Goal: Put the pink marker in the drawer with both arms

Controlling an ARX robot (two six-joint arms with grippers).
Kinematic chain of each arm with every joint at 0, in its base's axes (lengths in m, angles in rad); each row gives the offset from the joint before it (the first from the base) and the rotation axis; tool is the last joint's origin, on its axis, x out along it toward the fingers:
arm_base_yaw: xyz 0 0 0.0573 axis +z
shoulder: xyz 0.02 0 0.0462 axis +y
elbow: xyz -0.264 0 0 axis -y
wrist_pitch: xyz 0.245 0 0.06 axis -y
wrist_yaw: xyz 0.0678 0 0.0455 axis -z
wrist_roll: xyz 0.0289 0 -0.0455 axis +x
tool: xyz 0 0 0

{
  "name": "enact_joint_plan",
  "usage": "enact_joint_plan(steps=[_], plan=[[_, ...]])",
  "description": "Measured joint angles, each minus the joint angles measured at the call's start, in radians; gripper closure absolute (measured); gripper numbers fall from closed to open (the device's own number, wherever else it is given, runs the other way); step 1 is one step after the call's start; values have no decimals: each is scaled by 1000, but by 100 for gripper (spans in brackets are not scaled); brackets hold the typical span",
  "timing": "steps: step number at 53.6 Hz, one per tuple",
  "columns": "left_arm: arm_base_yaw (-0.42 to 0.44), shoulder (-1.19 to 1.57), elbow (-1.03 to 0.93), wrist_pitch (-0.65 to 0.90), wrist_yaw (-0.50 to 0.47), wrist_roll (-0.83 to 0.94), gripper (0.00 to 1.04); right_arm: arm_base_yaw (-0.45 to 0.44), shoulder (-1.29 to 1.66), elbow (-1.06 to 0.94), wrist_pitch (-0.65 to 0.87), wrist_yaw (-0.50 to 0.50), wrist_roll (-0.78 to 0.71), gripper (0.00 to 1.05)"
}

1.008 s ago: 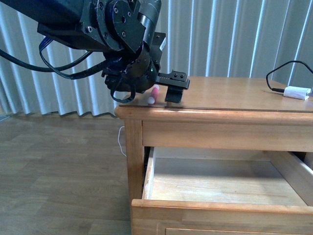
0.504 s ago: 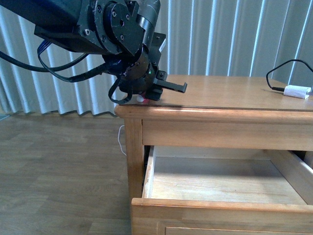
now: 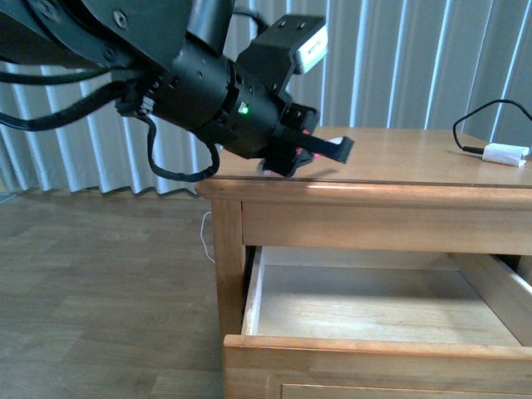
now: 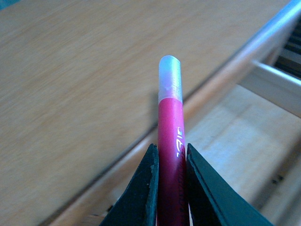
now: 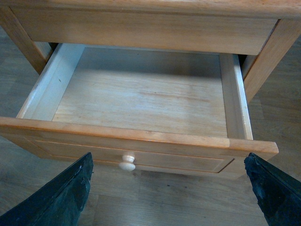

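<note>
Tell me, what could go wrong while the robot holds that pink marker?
1. The left gripper pinches the pink marker between thin fingertips, with a long part sticking out, so it might tilt or slip.
2. It hangs above the tabletop, near the edge, not over the open drawer. Released here, it would probably miss the drawer.

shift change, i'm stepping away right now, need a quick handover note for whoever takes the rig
Left hand: shut on the pink marker, held above the tabletop near its front edge.
Right hand: open, holding nothing, in front of the drawer.
Done: drawer is open with nothing visible inside; marker is lifted off the table.
Left: carry the marker over the drawer, lower it, release.
</note>
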Motion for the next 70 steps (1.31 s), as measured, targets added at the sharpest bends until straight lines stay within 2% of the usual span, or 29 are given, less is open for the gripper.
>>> enact_joint_plan(steps=[4, 11, 25, 47, 60, 62, 70], plan=[[-26, -72, -69, 2, 51, 32, 90, 0, 0, 0, 0, 0, 0, 9], [-52, -125, -132, 2, 66, 79, 90, 0, 0, 0, 0, 0, 0, 9], [-69, -34, -158, 52, -5, 110, 90, 0, 0, 0, 0, 0, 0, 9], [-76, 233, -108, 116, -111, 40, 90, 0, 0, 0, 0, 0, 0, 9], [-85, 288, -72, 135, -143, 6, 90, 0, 0, 0, 0, 0, 0, 9], [-87, 288, -72, 134, -134, -3, 88, 0, 0, 0, 0, 0, 0, 9], [-89, 287, -72, 139, -136, -12, 66, 0, 0, 0, 0, 0, 0, 9]])
